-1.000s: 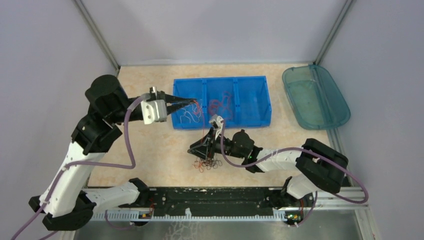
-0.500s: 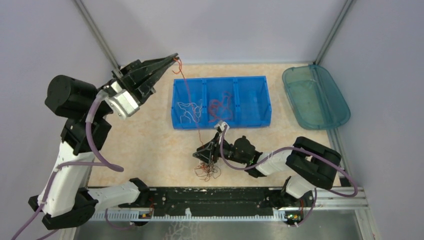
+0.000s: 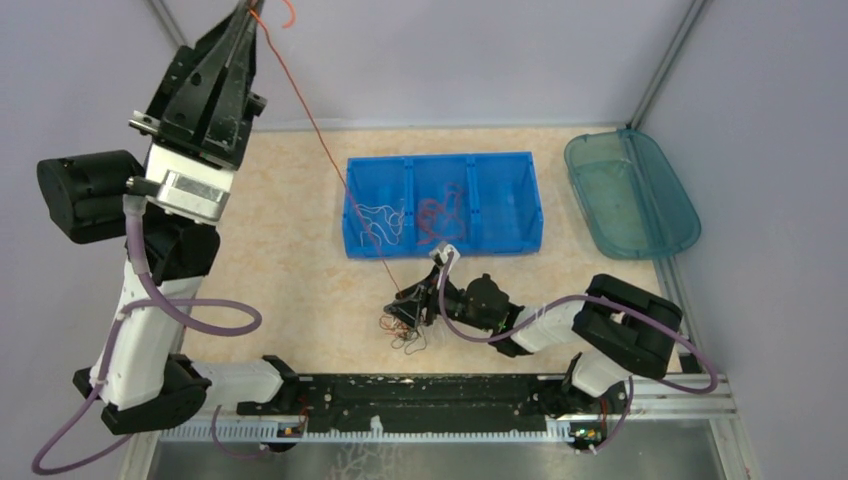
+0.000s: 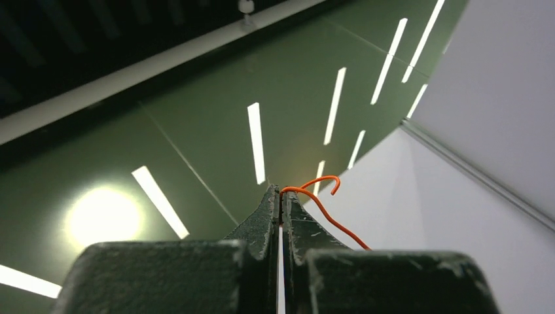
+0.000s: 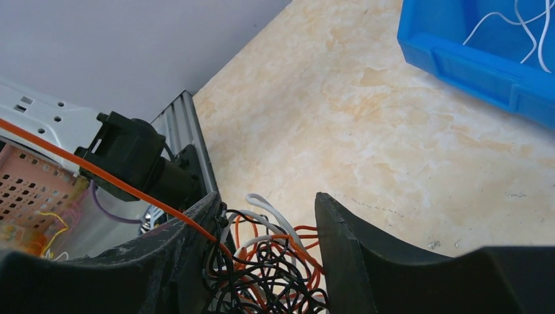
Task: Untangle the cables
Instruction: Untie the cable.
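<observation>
Left pincer (image 4: 280, 193) clamps a thin, taut orange wire (image 5: 131, 190); right pincer (image 5: 267, 203) gapes around the curly tangle (image 5: 275, 268).

Taut red-orange cable (image 3: 332, 165) slants from high far-left down to tangle (image 3: 405, 335) near centre, barring the way across. Blue bin (image 3: 480, 246) blocks far centre, teal tray (image 3: 625, 195) far right. Bare counter (image 3: 280, 250) left of cable; narrow strip between bin and tray.

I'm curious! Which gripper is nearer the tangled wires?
Right. The right gripper straddles the tangled pile of thin black, white and orange wires; the left gripper holds one orange wire high, far away.
</observation>
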